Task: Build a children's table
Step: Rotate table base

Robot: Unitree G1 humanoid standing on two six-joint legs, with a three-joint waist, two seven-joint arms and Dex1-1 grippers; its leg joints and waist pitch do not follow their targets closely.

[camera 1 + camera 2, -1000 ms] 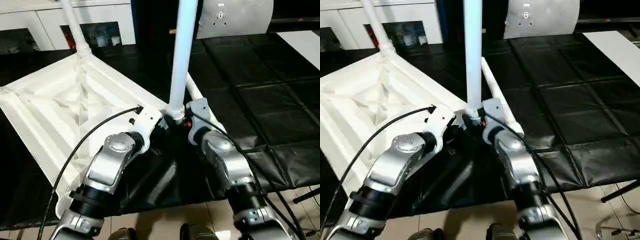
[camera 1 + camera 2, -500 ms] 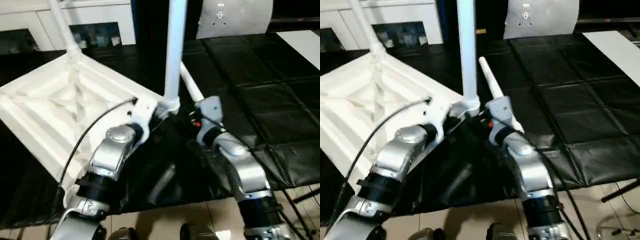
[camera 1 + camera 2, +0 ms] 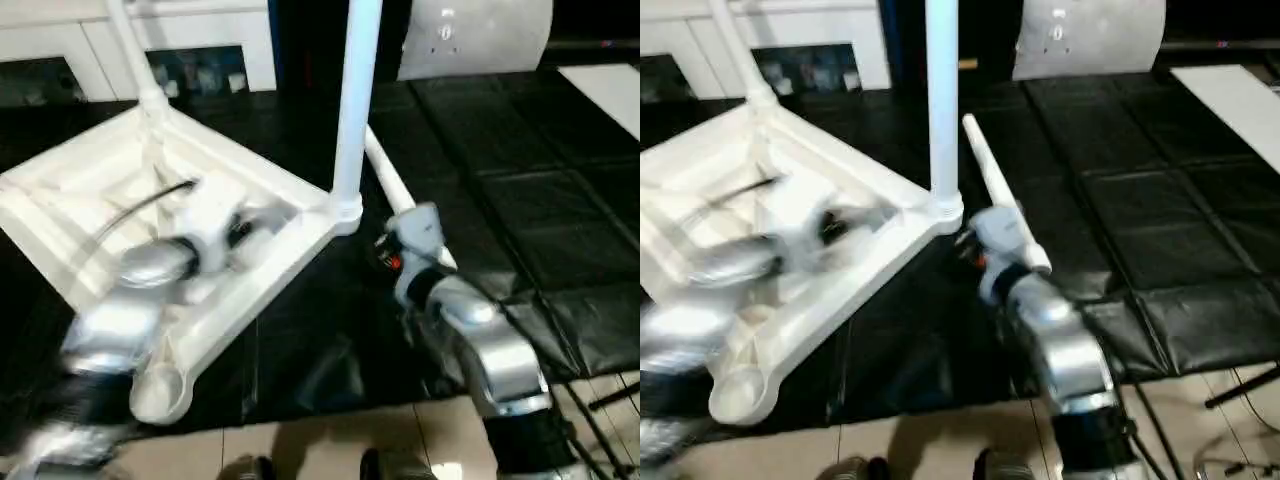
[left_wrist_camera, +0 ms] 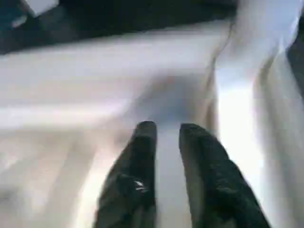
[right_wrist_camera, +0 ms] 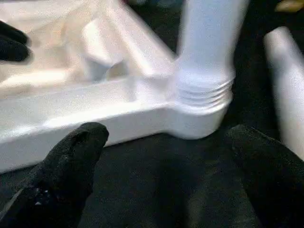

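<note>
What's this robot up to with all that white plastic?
It is putting together a small white table. The tabletop lies upside down on a black-covered work surface, with two legs already standing up in its corner sockets. Another leg lies loose on the black cover beside it. The right claw is wide open, holding nothing, just in front of the nearer upright leg's socket. The left claw is over the ribbed underside of the tabletop, its fingers slightly apart and holding nothing.

Inverted tabletop (image 3: pixel 90 190) at left, upright leg (image 3: pixel 353 110) in its corner, loose leg (image 3: pixel 395 190) just right.
</note>
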